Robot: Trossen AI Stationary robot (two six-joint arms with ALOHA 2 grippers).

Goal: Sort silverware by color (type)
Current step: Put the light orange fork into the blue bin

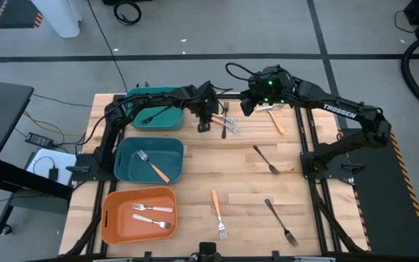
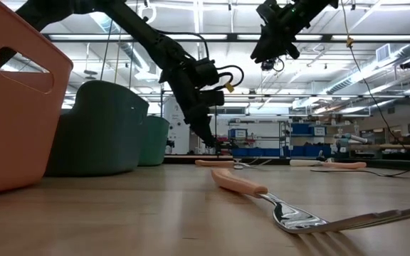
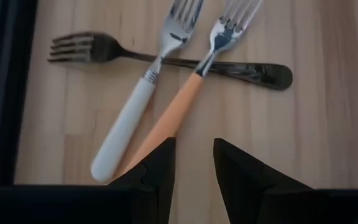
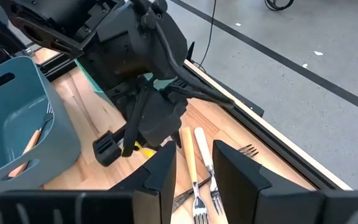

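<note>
Now, left gripper (image 3: 194,163): dark wedge fingers spread above orange-handled fork (image 3: 179,106).
Right gripper (image 4: 194,165): fingers apart, empty.
Table (image 1: 246,182): pale wood planks.

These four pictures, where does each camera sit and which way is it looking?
High view: above the table, looking down at a slant; both arms, three bins.
Low view: at table-top height, looking level past an orange-handled fork; both arms come in from above.
Left wrist view: on the left arm, looking past the open left gripper at three crossed forks.
Right wrist view: on the right arm, past the open right gripper, facing the left arm.
Shared: both wrist views and the high view show those crossed forks.
</note>
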